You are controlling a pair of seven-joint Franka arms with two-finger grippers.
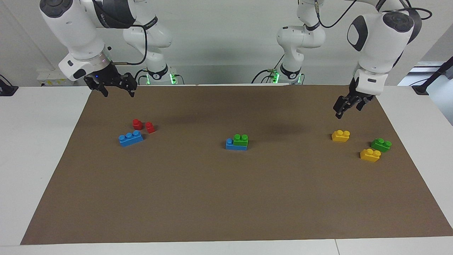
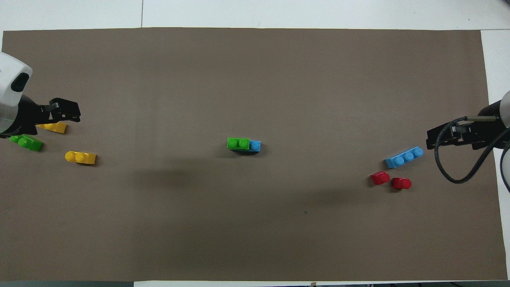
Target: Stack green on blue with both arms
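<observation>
Brown mat (image 1: 212, 198) covers the table. Mid-mat, green brick (image 1: 241, 140) sits seated on blue brick (image 1: 233, 145), one blue stud uncovered. Judged light, rigid, slick plastic; best pinched across the flat sides. Right gripper (image 1: 114, 86) and left gripper (image 1: 350, 105) hang raised, jaws spread, holding nothing.

One brick (image 1: 241, 139) sits on another brick (image 1: 230, 145) mid-mat (image 1: 198, 198).
</observation>
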